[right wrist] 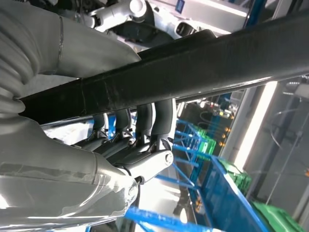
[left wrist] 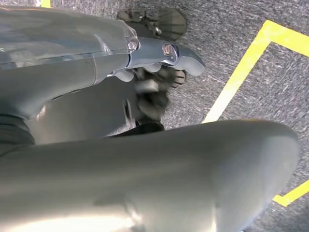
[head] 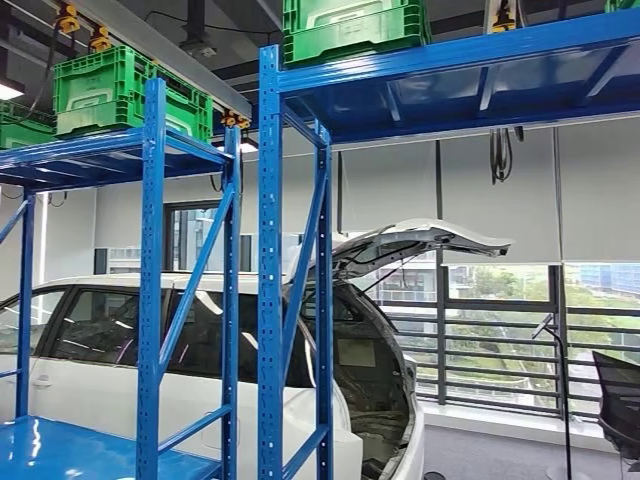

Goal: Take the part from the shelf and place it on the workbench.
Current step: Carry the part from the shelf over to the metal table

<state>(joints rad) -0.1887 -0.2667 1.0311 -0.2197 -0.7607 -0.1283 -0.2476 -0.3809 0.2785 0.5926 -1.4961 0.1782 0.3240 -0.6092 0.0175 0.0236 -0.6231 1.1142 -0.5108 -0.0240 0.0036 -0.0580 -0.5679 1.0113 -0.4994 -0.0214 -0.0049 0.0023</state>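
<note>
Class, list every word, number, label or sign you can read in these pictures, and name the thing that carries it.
None can be read.
Green crate: raised marks on its side, too blurred to read.
Blue label on a pale beam, in the right wrist view: too small to read.

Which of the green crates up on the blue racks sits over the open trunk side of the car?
The green crate atop the right-hand blue rack, next to the white car's raised tailgate; the other crates top the left rack, save one further right on the right-hand rack.

Head view faces shelving (head: 272, 250); wrist views hug hands
</note>
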